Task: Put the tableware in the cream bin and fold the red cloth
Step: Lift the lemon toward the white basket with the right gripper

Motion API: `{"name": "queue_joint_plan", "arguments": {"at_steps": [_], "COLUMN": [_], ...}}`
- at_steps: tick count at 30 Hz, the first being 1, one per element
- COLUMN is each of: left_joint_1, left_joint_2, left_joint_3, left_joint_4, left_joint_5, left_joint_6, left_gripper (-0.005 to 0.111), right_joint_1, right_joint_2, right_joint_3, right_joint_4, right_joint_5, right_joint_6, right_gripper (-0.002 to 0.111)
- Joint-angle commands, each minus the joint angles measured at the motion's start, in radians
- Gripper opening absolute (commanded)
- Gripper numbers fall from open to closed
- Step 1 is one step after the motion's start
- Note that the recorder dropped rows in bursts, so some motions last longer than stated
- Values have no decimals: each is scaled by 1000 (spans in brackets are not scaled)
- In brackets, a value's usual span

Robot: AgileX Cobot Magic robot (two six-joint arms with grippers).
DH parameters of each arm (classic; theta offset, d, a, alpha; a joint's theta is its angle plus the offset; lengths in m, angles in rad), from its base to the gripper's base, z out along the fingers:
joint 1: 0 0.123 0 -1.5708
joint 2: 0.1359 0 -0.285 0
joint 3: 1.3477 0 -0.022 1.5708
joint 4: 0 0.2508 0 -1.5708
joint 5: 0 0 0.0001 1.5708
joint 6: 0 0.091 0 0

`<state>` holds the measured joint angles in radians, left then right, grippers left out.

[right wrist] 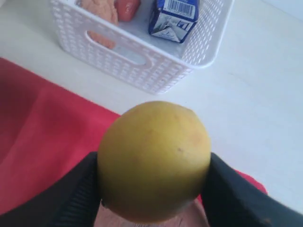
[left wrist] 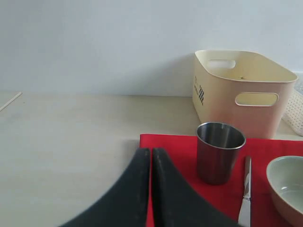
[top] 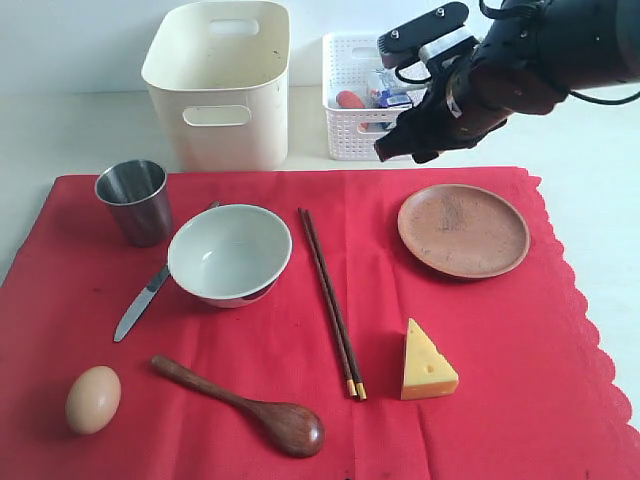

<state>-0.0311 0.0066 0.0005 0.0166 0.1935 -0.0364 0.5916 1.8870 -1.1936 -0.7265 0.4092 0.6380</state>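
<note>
The red cloth [top: 300, 340] lies flat on the table. On it are the steel cup [top: 135, 200], white bowl [top: 228, 252], silver knife [top: 140, 305], dark chopsticks [top: 330, 300], wooden spoon [top: 250, 405] and brown plate [top: 463, 230]. The cream bin [top: 220, 80] stands behind the cloth's far edge. My right gripper [top: 410, 140] hovers above the far edge of the cloth, behind the plate, shut on a yellow lemon [right wrist: 154, 161]. In the left wrist view my left gripper [left wrist: 151, 156] is shut on nothing, held back out of the exterior view.
A white lattice basket [top: 365, 85] with food packs stands right of the cream bin, just beyond my right gripper. An egg [top: 93, 398] and a cheese wedge [top: 428, 362] lie on the near part of the cloth. The cloth's right edge is scalloped.
</note>
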Motion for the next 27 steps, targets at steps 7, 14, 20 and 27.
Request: {"name": "queue_joint_plan", "arguments": {"at_steps": [7,14,20,27], "left_joint_1": [3,3,3,3], "left_joint_2": [-7,-7,-7,-7], "left_joint_3": [-1,-1,-1,-1], "left_joint_4": [-6,-6,-6,-6], "left_joint_5": [0,0,0,0], "left_joint_6": [1,1,1,1], "left_gripper": [4,4,4,4], "right_joint_1": [-45,-76,-98,-138], "right_joint_2": [63,101,157,213], "right_joint_3": [-203,-316,-381,-450], "right_joint_4": [134,202,223,308], "right_joint_5": [48,135,134,134], "right_joint_6": [-212,-309,-385,-395], "right_gripper": [0,0,0,0]}}
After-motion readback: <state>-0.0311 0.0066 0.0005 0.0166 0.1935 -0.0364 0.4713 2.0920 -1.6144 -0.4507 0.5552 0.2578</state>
